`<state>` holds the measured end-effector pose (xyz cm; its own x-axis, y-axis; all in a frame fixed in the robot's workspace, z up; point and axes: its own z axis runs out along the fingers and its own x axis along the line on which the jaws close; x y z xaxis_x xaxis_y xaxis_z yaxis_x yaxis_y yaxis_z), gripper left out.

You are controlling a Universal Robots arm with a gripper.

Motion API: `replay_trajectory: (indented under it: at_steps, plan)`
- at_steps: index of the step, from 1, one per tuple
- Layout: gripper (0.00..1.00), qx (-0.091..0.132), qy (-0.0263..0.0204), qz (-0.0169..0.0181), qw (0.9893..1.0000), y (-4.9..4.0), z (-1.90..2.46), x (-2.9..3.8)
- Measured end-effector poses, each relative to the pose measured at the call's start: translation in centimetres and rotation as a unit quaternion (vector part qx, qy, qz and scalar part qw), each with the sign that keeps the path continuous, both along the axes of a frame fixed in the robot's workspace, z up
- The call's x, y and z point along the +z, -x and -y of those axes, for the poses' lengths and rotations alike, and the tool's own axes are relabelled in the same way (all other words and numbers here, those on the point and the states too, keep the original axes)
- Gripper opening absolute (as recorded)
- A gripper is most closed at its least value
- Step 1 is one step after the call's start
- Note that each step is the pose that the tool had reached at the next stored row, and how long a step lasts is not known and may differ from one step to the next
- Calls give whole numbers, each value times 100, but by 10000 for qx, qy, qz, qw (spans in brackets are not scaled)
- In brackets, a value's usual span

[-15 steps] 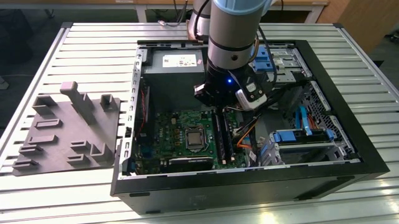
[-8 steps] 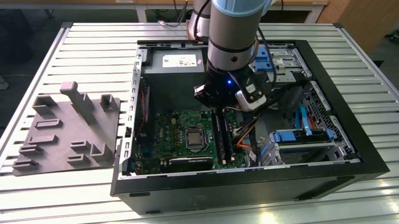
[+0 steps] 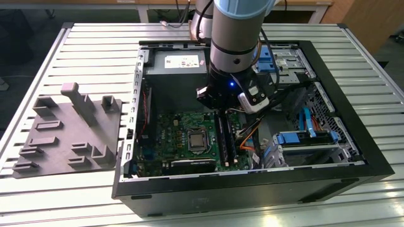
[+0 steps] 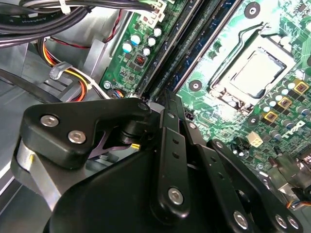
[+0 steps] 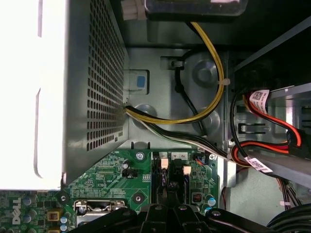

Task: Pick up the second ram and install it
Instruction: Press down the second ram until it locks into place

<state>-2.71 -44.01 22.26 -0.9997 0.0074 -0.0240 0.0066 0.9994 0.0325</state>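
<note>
- Gripper (image 4: pixel 167 104) down over motherboard (image 3: pixel 183 127) memory slots (image 3: pixel 224 137); finger state cannot be told.
- Second ram (image 4: pixel 194 41) judged light, stiff, fragile; best held by long edges.

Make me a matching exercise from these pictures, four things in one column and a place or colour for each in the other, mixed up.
1. grey holder tray
2. processor socket
3. gripper
4. yellow cable

A. on the green motherboard
B. at the memory slots
C. on the table, outside the case
D. curving beside the perforated metal box

Pairs: 1-C, 2-A, 3-B, 4-D
</note>
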Motion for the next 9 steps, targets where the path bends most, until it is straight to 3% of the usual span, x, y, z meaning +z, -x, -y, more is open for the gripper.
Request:
replay_trajectory:
  at_steps: [9]
  plan:
    - [11, 0, -24, 0, 10000, 0, 0, -19]
